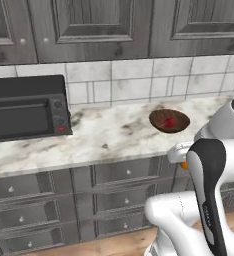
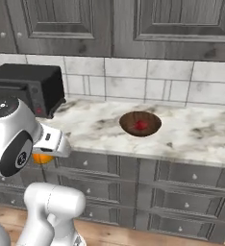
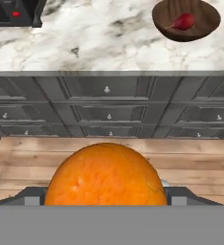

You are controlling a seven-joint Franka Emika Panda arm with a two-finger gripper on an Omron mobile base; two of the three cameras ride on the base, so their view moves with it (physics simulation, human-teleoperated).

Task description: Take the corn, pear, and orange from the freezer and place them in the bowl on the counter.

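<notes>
The orange (image 3: pixel 104 174) bulks large at the bottom of the hand view, with my gripper (image 3: pixel 104 195) shut on it; the fingertips show on either side of it. A sliver of the orange (image 2: pixel 41 158) also peeks from under the white hand, in front of the drawer fronts and below the counter edge. The dark brown bowl (image 1: pixel 156 123) (image 2: pixel 129 126) (image 3: pixel 166 14) stands on the marbled counter (image 1: pixel 104 135) (image 2: pixel 196 132), ahead of and above the hand. A small red pear (image 1: pixel 168 121) (image 2: pixel 141 125) (image 3: pixel 183 21) lies inside it. The freezer and corn are out of view.
A black microwave (image 1: pixel 26 107) (image 2: pixel 30 86) sits on the counter left of the bowl. Grey drawer cabinets (image 3: pixel 109 103) run below the counter, over a wooden floor (image 3: pixel 37 158). Grey wall cupboards (image 1: pixel 89 25) hang above pale tiles.
</notes>
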